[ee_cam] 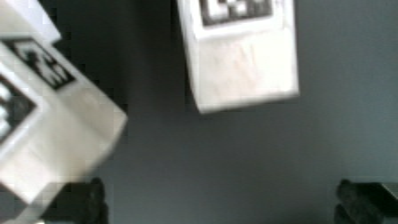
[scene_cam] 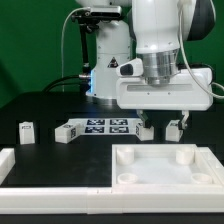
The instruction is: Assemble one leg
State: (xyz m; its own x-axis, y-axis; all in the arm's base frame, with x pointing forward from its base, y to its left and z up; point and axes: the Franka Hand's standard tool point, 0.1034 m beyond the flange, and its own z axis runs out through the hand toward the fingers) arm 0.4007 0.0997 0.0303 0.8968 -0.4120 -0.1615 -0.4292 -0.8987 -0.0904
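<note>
Leg (ee_cam: 240,60) that I am after lies flat on the dark surface (ee_cam: 231,150), its tagged end pointing away from my hand (ee_cam: 222,200). It sits just ahead of the fingertips, not between them. The hand is spread wide and carries nothing; both fingers (ee_cam: 71,200) show only dark surface in the gap. A second tagged white piece (ee_cam: 45,120) lies just beside the leg, apart from it, and I cannot tell what it is.

In the exterior view the hand (scene_cam: 161,128) hangs low over the surface, just beyond the far edge of the white top (scene_cam: 165,175). The marker board (scene_cam: 105,126) is close on the exterior view's left. Farther to that side stand a spare leg (scene_cam: 66,133) and an outer leg (scene_cam: 27,131). From this view I cannot pick out my leg for certain behind the hand.

I judge the step to be the approach for the first pick-up, with nothing fitted to the top yet. The next move calls for shifting forward until the leg is centred between the fingers, lining them across its narrow sides, then lowering and closing, while keeping clear of the neighbouring piece.
</note>
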